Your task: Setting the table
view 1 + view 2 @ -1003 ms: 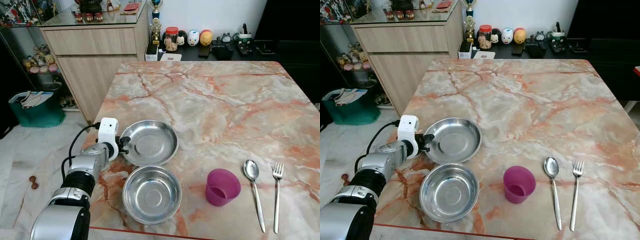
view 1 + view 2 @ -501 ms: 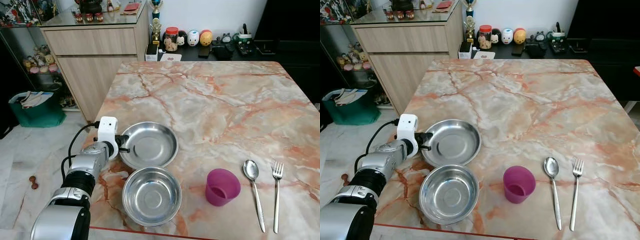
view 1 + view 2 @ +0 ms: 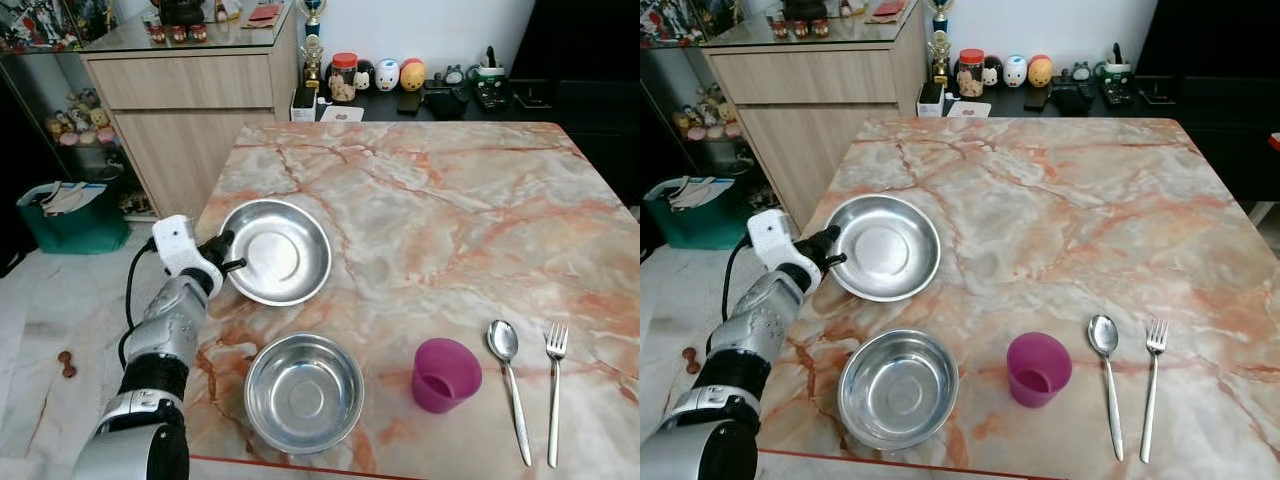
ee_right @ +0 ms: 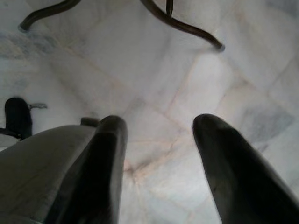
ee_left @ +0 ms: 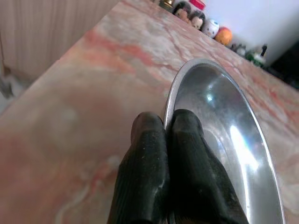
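Here, left gripper pinches near-left rim of steel plate, fingers clamped either side of thin edge. Rim grip likely chosen because shallow plate offers no other hold. Plate tilted, gripped side seemingly raised off marble table, at left edge, beyond steel bowl. Pink cup, spoon, fork sit right of bowl, place setting apparently forming. Right gripper hangs spread over floor, holding nothing.

- Steel plate, tilted, near table's left edge.
- Steel bowl, upright, by front edge.
- Purple cup, upright.
- Spoon and fork, side by side.
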